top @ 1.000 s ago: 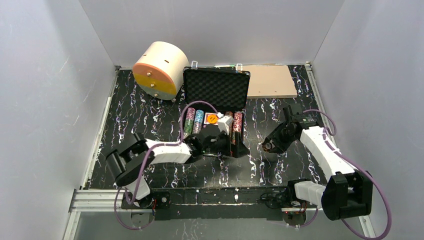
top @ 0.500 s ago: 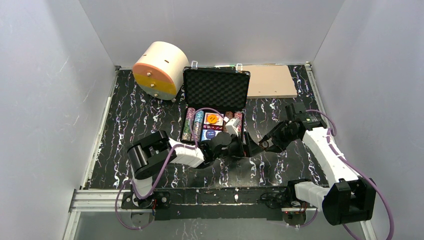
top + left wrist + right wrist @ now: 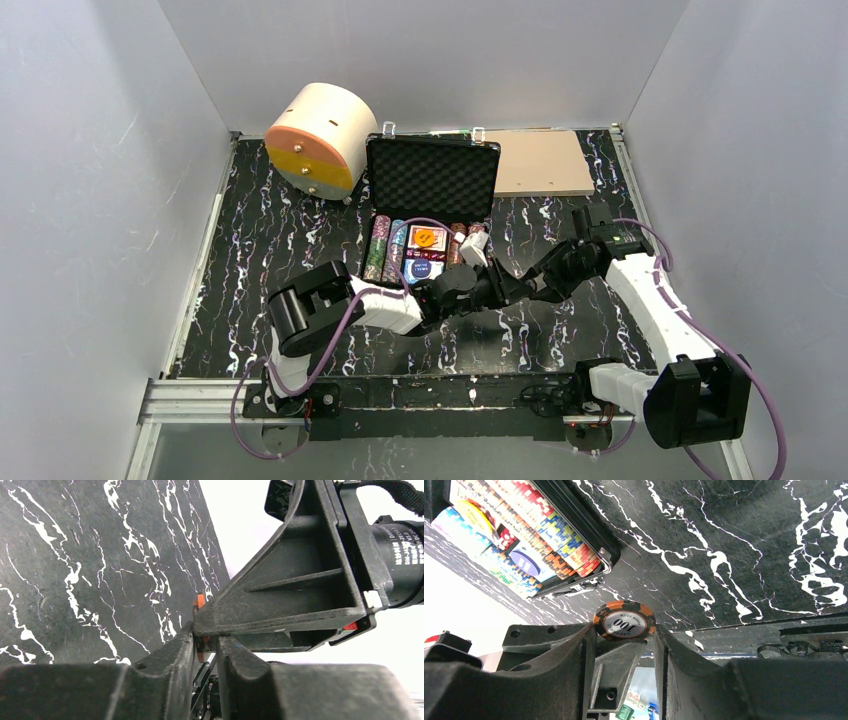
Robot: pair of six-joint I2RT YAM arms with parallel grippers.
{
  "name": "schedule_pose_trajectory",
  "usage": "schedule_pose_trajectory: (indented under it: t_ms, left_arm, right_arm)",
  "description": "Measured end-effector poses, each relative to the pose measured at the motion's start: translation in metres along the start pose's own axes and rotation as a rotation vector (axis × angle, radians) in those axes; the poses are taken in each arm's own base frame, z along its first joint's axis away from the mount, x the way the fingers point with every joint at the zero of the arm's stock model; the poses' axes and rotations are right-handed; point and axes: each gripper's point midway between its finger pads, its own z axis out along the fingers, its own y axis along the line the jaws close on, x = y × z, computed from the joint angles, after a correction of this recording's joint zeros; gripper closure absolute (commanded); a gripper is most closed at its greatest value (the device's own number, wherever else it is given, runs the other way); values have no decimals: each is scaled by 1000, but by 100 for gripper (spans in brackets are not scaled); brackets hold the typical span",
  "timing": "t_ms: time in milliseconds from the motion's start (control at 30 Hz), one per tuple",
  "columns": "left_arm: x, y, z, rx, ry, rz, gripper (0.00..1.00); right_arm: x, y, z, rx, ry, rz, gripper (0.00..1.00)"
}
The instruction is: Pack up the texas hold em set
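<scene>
Just off the near right corner of the open briefcase [image 3: 432,178], above the surface [image 3: 300,230]: orange chip [image 3: 624,622] marked 100, clamped across its width by right hand [image 3: 624,629]; left hand [image 3: 205,640] fingers close either side of its edge, grip cannot be told; chip rows [image 3: 380,250] inside case

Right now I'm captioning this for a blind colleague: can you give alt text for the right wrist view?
An orange poker chip marked 100 is pinched between the jaws of the right gripper, in front of a black, white-veined table. At upper left, the open case shows rows of striped chips.
</scene>
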Motion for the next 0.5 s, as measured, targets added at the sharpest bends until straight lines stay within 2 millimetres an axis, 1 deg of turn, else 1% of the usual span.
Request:
schedule_pose_trajectory:
  t_ms: [67, 133, 267, 367, 433, 500]
  left_arm:
    - [0, -1, 3, -18, 1, -12, 98]
    - [-2, 2, 4, -41, -9, -26, 100]
    - [-4, 6, 5, -68, -19, -11, 100]
    - [-3, 14, 2, -98, 0, 70, 100]
    - [-3, 20, -3, -115, 25, 147, 100]
    - [-5, 26, -13, -132, 61, 240, 100]
  right_arm:
    - [-2, 1, 1, -3, -5, 1, 67]
    - [-4, 3, 1, -11, -14, -1, 63]
    - [-6, 6, 3, -17, -15, -4, 30]
    - [-6, 5, 2, -6, -7, -8, 16]
    - [-7, 10, -3, -11, -16, -26, 12]
    - [-12, 17, -9, -29, -39, -43, 12]
